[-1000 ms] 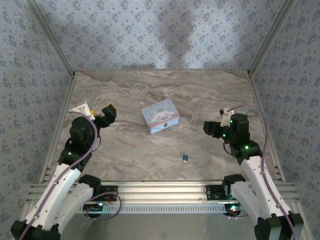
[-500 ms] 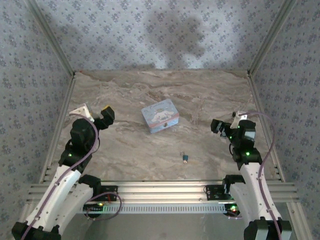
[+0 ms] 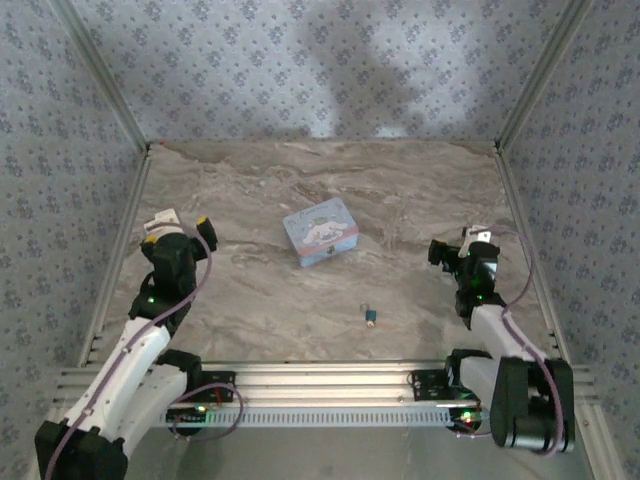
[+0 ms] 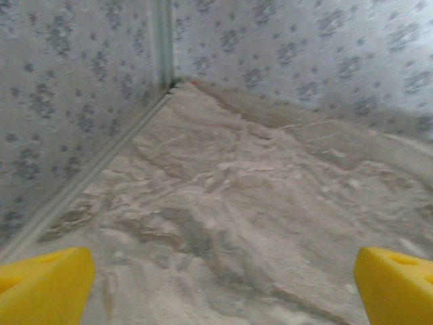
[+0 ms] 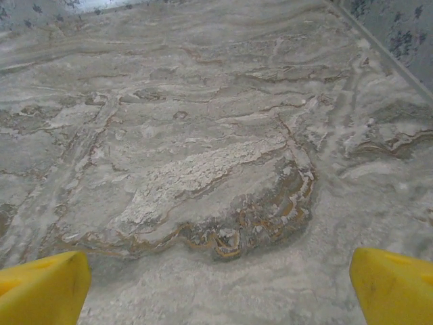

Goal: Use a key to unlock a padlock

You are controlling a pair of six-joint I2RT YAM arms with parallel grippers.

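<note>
Though tiny from above, lies loose near front edge: padlock point(image 3: 370, 317)

Runs roughly near-to-far, pale end nearest. Has bare marble surface point(image 3: 420, 190) all round, cartoon tin point(image 3: 320, 231) well behind. Spread wide, well apart: left fingers point(image 4: 44, 281), right fingers point(image 5: 392, 284).

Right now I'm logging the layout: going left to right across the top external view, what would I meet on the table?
left fingers, open → pastel tin box → small padlock → right fingers, open.
</note>
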